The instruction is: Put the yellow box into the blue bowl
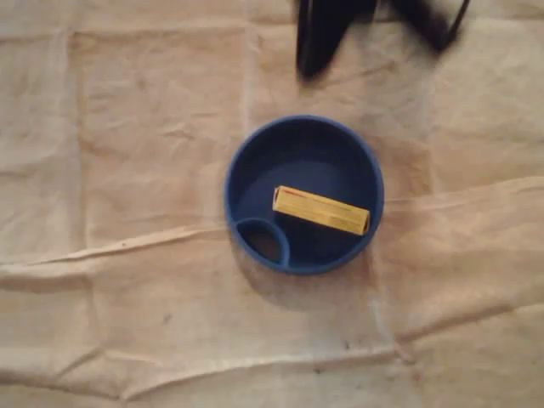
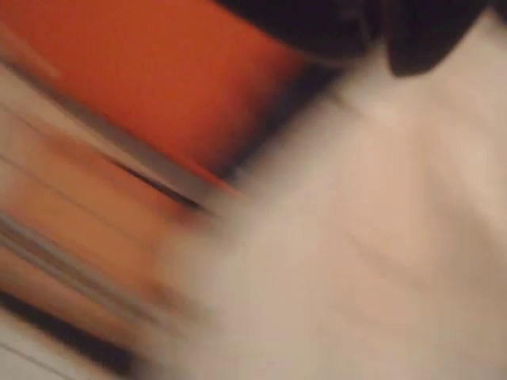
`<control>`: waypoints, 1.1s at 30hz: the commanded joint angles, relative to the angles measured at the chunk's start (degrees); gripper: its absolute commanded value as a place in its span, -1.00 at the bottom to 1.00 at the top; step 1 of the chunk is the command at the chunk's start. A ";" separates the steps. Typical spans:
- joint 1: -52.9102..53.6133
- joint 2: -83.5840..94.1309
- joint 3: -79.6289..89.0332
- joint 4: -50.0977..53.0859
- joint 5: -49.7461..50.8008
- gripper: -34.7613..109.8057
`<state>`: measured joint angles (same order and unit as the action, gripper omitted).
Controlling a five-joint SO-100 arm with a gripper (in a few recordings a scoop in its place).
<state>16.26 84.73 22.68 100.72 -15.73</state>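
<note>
On the cloth-covered desk (image 1: 127, 170), the blue bowl (image 1: 242, 166) holds the yellow box (image 1: 321, 210), lying flat in its large compartment beside the small inner pocket. The task looks done. The gripper (image 1: 340, 25), blurred at the top edge and well apart from the bowl, can't be read as spread or closed.

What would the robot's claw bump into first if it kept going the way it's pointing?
Probably the beige cloth just before the blue bowl; the gripper is blurred at the overhead view's top, so depth is unclear.
</note>
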 commanded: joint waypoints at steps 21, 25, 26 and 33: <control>-2.02 38.23 2.37 0.35 0.79 -0.52; -6.42 48.08 13.27 0.26 0.70 -0.52; -7.47 50.98 16.44 0.26 0.70 -0.52; -14.24 69.87 39.90 -0.09 0.62 -0.52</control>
<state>4.31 148.80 53.09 100.99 -15.73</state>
